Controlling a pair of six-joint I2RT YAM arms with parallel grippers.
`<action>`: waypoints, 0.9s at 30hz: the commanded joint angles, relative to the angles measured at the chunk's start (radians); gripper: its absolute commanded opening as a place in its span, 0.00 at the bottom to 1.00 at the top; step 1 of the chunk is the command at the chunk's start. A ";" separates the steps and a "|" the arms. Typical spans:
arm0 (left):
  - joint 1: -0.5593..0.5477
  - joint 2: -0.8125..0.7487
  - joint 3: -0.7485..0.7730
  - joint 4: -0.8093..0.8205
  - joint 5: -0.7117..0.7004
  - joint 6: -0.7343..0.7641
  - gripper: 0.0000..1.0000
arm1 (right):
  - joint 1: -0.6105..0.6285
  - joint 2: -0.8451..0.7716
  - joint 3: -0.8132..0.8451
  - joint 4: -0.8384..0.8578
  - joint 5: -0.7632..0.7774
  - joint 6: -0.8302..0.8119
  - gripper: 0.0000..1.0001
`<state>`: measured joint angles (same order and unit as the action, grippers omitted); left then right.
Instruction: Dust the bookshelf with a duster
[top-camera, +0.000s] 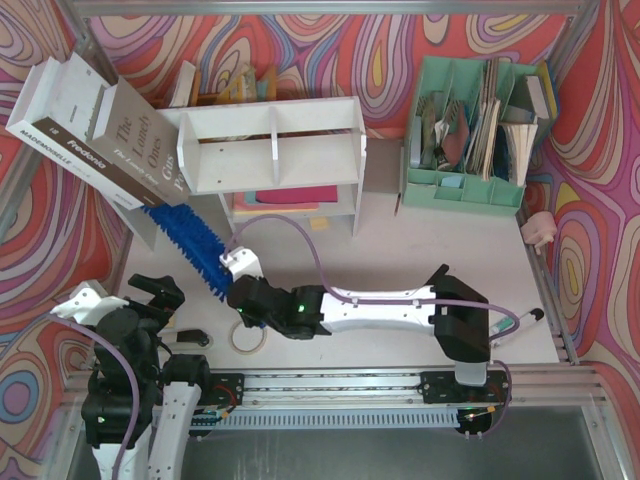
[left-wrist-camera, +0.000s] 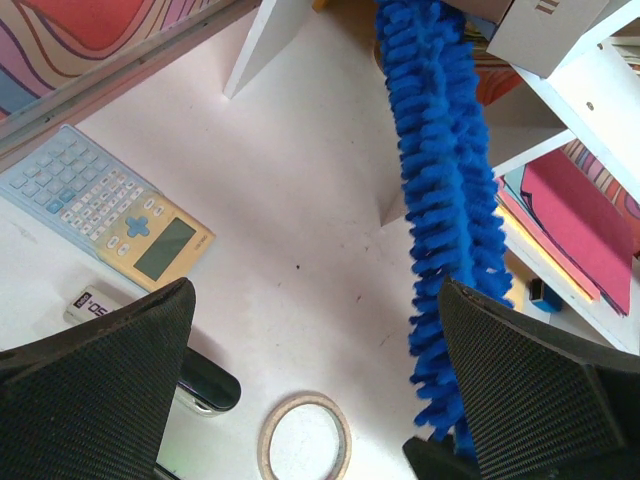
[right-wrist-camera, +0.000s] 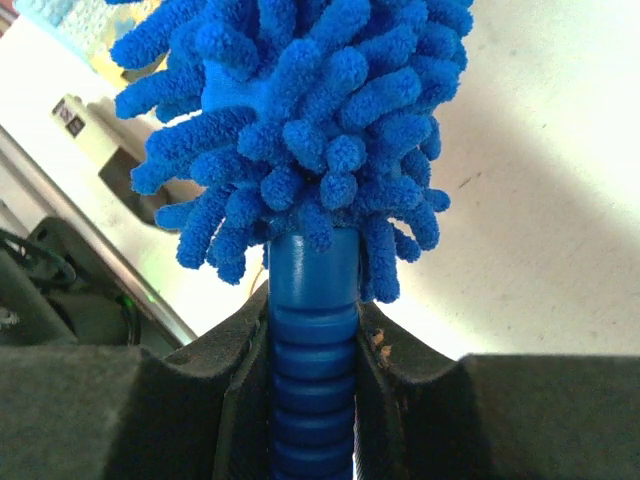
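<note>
Over the white bench (top-camera: 420, 260), the right hand (right-wrist-camera: 313, 350) is gripping the duster (top-camera: 195, 240) by its handle while the left hand (top-camera: 152, 292) is gaping empty.

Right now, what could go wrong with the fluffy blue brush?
1. The duster has its tip right under the leaning books beside the bookshelf. Pushing further might topple them.
2. The tape roll lies close to the right gripper, which is clamped on the duster's handle. A wide sweep could knock the roll away.
</note>
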<state>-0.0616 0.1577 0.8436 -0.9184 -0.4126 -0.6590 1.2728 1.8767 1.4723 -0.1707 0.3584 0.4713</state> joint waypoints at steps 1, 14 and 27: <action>0.005 -0.011 0.005 0.001 -0.004 -0.005 0.99 | -0.051 0.010 0.079 0.082 0.040 0.008 0.00; 0.005 -0.009 0.006 -0.002 -0.002 -0.004 0.98 | -0.099 0.109 0.211 0.077 0.037 -0.026 0.00; 0.005 -0.011 0.004 0.003 0.002 -0.002 0.99 | -0.098 -0.225 -0.143 0.097 0.097 0.099 0.00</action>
<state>-0.0616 0.1577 0.8436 -0.9184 -0.4122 -0.6590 1.1843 1.7733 1.3750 -0.1547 0.3637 0.5114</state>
